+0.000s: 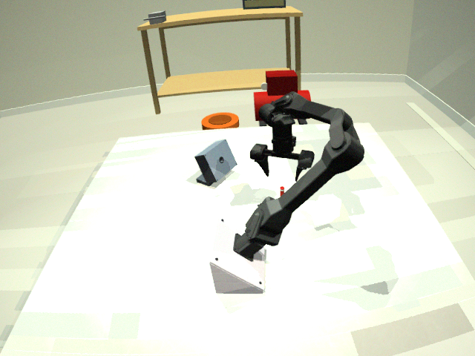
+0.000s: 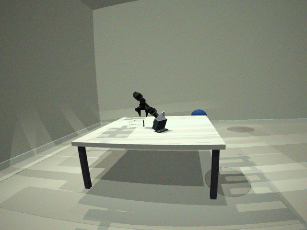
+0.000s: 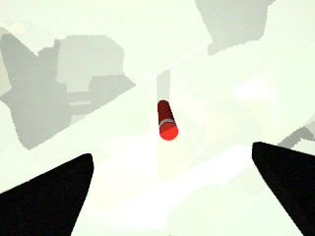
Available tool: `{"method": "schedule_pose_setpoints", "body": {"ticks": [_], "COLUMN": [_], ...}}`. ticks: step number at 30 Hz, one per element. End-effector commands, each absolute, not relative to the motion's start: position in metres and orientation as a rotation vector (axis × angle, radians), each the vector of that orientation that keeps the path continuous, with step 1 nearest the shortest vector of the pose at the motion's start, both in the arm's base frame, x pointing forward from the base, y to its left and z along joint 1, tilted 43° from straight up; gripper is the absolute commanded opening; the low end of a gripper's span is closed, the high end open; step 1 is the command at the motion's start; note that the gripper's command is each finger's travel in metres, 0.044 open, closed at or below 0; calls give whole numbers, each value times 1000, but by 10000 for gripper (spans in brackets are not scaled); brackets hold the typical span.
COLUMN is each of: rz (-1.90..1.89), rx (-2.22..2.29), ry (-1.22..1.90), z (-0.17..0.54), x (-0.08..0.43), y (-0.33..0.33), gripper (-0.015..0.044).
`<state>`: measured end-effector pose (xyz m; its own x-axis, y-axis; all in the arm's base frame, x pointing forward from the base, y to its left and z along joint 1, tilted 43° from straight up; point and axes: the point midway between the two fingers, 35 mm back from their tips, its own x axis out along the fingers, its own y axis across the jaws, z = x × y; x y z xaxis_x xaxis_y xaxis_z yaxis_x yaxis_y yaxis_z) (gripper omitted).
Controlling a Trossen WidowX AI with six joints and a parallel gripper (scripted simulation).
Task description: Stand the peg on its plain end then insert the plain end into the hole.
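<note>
The red peg [image 1: 281,192] [image 2: 143,123] [image 3: 166,118] stands upright on the table [image 1: 153,230] [image 2: 148,146], its white-banded end on top. In the top view the arm hides its lower part. My gripper [image 1: 281,177] [image 2: 143,116] [image 3: 172,155] is wide open and empty, pointing down above the peg. In the wrist view the peg shows between the two fingers, a little ahead of the line joining their tips. The sloped blue-grey panel [image 1: 226,153] [image 2: 159,124] stands beside the peg, left of it in the top view, with one dark hole in its face.
The arm's wedge-shaped white base mount [image 1: 237,279] sits on the table, toward the top camera. Beyond the table are an orange ring [image 1: 207,122], a red machine [image 1: 281,82] and a wooden bench [image 1: 222,82]. A blue ball [image 2: 198,112] shows behind the table in the exterior view.
</note>
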<state>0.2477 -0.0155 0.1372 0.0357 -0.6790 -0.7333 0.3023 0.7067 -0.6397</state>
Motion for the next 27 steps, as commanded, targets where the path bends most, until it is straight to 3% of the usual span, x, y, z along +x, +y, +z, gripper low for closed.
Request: {"method": "schedule_pose_setpoints", "body": {"ticks": [1,27], "rz": [-840,-1212], "rx": [-275,249], "ry": [1290,947], "z": [137,134], "x": [248,248], "y": [-16,-19], "gripper": [440,440]}}
